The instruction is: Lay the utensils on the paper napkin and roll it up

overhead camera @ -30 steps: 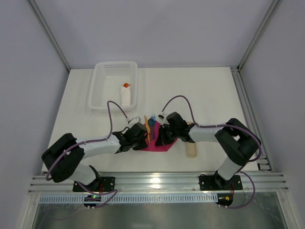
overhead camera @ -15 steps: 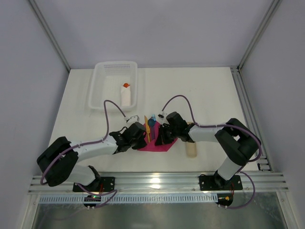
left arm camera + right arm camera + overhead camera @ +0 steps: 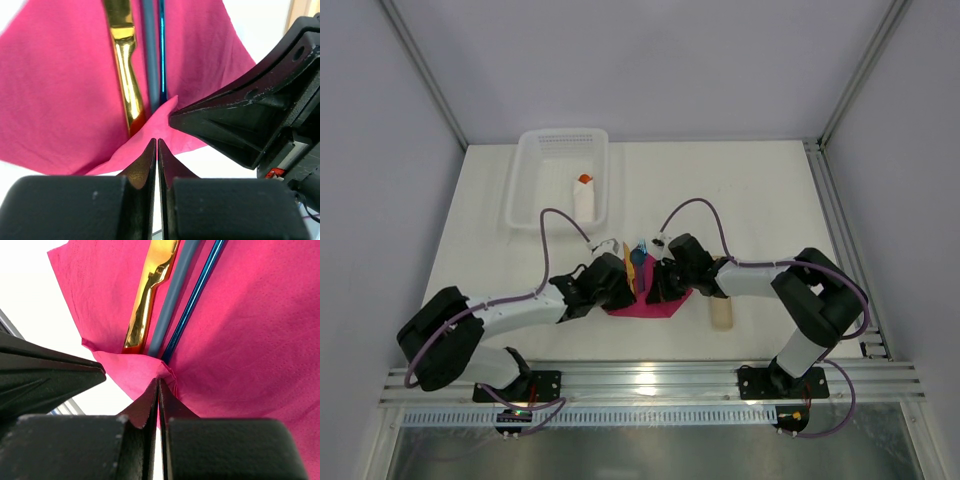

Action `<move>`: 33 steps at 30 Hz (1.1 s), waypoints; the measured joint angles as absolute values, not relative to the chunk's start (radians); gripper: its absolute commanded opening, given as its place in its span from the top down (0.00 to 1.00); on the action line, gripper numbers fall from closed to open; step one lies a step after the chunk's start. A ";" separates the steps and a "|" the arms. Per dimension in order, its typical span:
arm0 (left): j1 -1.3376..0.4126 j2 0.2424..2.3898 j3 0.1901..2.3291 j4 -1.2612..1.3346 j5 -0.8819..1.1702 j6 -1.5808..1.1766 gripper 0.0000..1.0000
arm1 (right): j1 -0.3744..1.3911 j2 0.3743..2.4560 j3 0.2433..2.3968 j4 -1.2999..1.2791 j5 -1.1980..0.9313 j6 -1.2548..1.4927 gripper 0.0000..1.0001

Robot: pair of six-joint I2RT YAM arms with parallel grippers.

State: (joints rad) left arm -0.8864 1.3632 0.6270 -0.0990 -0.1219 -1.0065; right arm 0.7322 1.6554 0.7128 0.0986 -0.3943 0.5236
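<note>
The magenta paper napkin (image 3: pixel 652 303) lies near the table's front, between my two grippers. On it lie the yellow-orange knife (image 3: pixel 127 85) and two slim blue handles (image 3: pixel 161 50); their heads stick out past its far edge (image 3: pixel 638 258). The napkin's near edge is folded up over the handle ends (image 3: pixel 131 371). My left gripper (image 3: pixel 620 287) is shut, its tips (image 3: pixel 157 142) on that raised edge. My right gripper (image 3: pixel 658 285) is shut on the fold (image 3: pixel 158 382) beside it. The two grippers almost touch. The fork and spoon heads are too small to tell apart.
A white basket (image 3: pixel 535 180) at the back left holds a white roll with an orange tip (image 3: pixel 583 198). A beige rounded strip (image 3: pixel 721 312) lies just right of the napkin, under my right arm. Metal rails run along the table's front and right edges.
My left arm's elbow has swung down and left, while its gripper has stayed at the napkin and edged slightly right. The right arm and the napkin have barely moved.
</note>
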 measured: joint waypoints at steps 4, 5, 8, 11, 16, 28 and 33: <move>-0.886 1.407 0.636 -0.066 -0.096 -1.005 0.99 | 0.732 1.655 0.715 0.096 -0.389 0.525 0.96; -0.886 1.427 0.640 -0.058 -0.091 -1.005 0.99 | 0.732 1.655 0.716 0.096 -0.387 0.525 0.96; -0.886 1.487 0.651 -0.035 -0.078 -1.006 0.99 | 0.732 1.654 0.719 0.089 -0.379 0.527 0.96; -0.887 1.522 0.657 -0.008 -0.068 -1.009 0.99 | 0.732 1.635 0.720 0.064 -0.352 0.530 0.96; -0.888 1.525 0.660 0.000 -0.066 -1.009 0.99 | 0.730 1.530 0.720 -0.025 -0.270 0.529 0.96; -0.892 1.525 0.674 0.003 -0.047 -1.010 0.99 | 0.606 1.401 0.717 -0.198 -0.142 0.520 0.82; -0.901 1.525 0.688 0.004 -0.039 -1.010 0.99 | 0.555 1.404 0.703 -0.208 -0.141 0.505 0.61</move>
